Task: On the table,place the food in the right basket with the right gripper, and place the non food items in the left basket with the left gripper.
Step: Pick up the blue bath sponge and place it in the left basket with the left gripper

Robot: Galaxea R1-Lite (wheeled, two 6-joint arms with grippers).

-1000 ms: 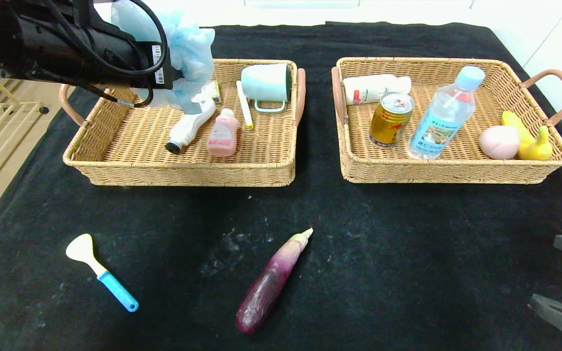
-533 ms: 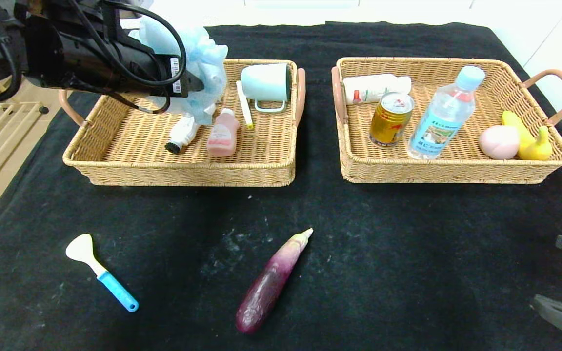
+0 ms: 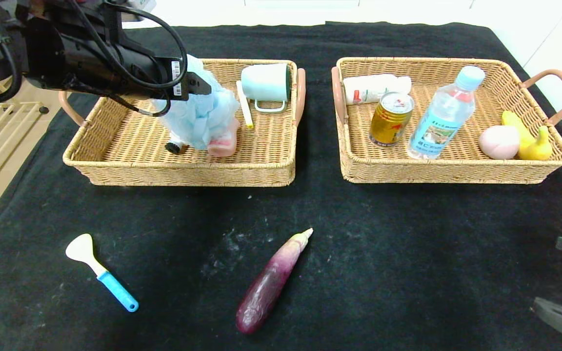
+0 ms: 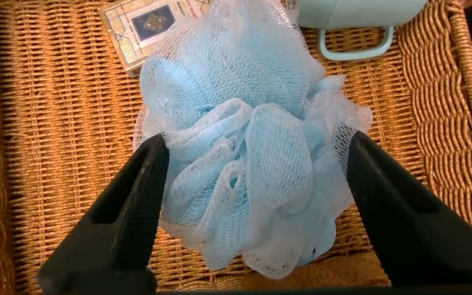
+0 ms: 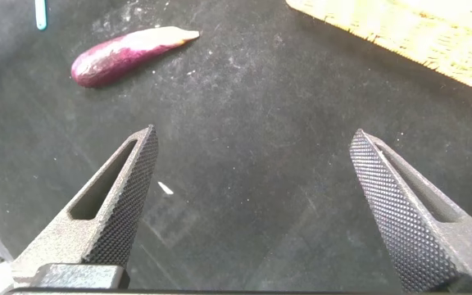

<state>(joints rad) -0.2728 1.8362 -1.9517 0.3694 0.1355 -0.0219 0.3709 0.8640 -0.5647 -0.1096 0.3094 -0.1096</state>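
While the left gripper (image 4: 252,197) is hovering over the left basket (image 3: 115,161), its fingers are standing wide apart on either side of the pale blue bath pouf (image 4: 248,139) — the pouf is sitting in the basket, on the pink bottle (image 3: 222,144). The right gripper (image 5: 256,205) is waiting wide open and empty over the table (image 3: 408,253), while the eggplant (image 3: 271,282) and scoop (image 3: 98,270) are lying on the black cloth.

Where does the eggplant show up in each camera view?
Head view: eggplant lies on the black table, front centre.
Left wrist view: not in it.
Right wrist view: eggplant beyond the right hand.
Shared landmark: the blue scoop handle.
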